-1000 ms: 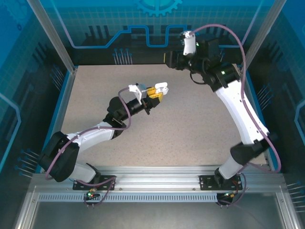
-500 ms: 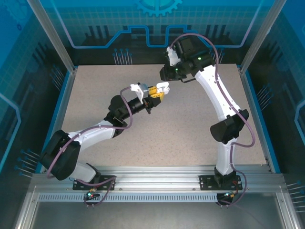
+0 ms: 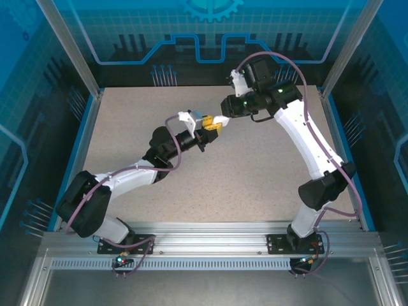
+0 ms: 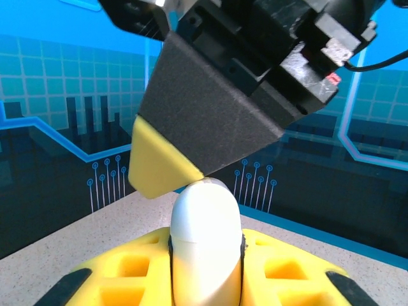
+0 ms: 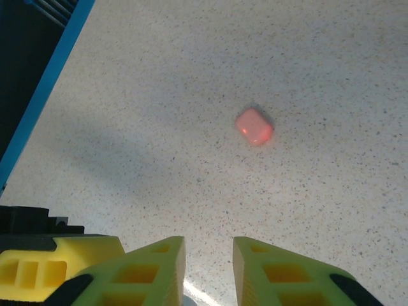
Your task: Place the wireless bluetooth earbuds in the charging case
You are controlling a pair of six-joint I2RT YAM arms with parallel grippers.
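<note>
Gripping a white charging case [image 4: 205, 248] upright, left fingers [image 4: 121, 268] are clamped on it. The right fingers [image 5: 140, 268] are narrowly parted and empty, one tip at its top. One salmon-pink earbud [image 5: 254, 125] lies on the bench [image 5: 319, 64], away from the edge.

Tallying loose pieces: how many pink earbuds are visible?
1: pink earbud lying on the table, ahead of the right tool; others may be hidden.

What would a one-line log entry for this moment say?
left gripper: shut on white case | right gripper: open, tip close to the white case | pink piece: loose on table
</note>
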